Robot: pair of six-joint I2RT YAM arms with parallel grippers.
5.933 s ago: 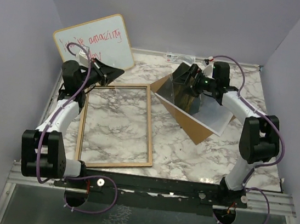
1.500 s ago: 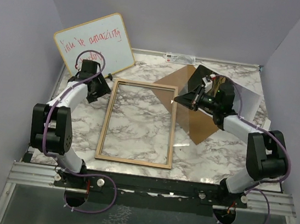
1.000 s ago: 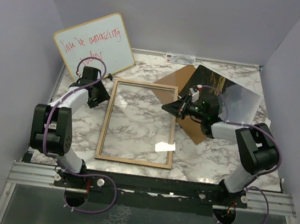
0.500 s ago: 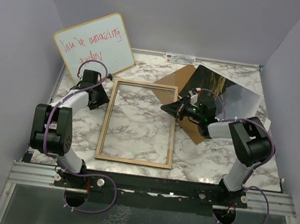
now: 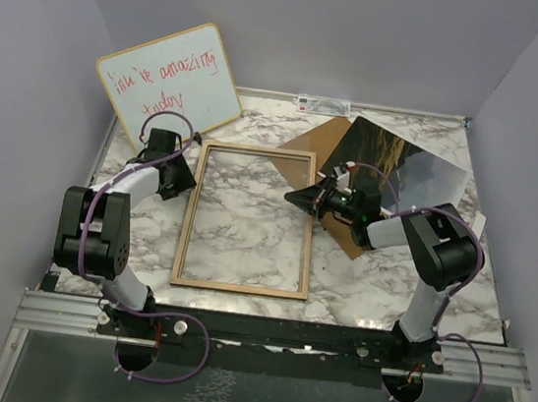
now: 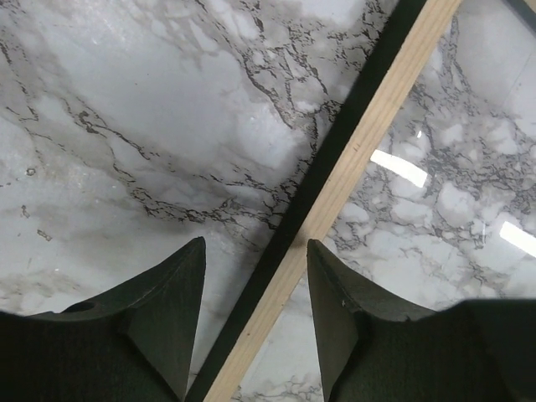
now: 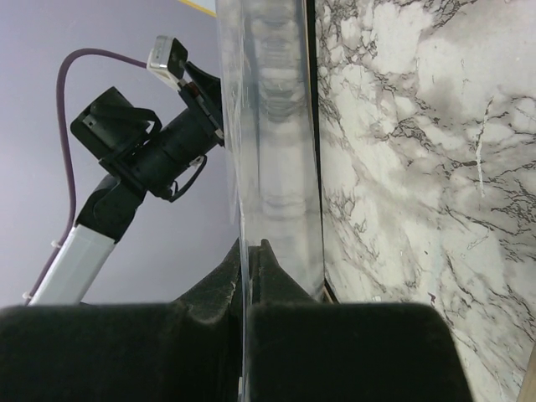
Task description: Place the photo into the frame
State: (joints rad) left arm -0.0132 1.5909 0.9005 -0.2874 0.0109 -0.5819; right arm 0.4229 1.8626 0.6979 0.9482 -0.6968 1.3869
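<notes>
We see the frame (image 5: 238,287) lying flat on the marble table (image 5: 367,283), light wood face up. The left gripper (image 6: 254,244) stands unclenched astride the frame's left rail. The right gripper (image 5: 294,195) is clenched at its right rail. Farther right, the glossy photo (image 5: 393,163) of dark mountains rests on the brown board (image 5: 308,145), outside the frame.

Light-wood frame (image 5: 238,286) lies flat; glossy dark photo (image 5: 398,163) beyond, seemingly tilted.
</notes>
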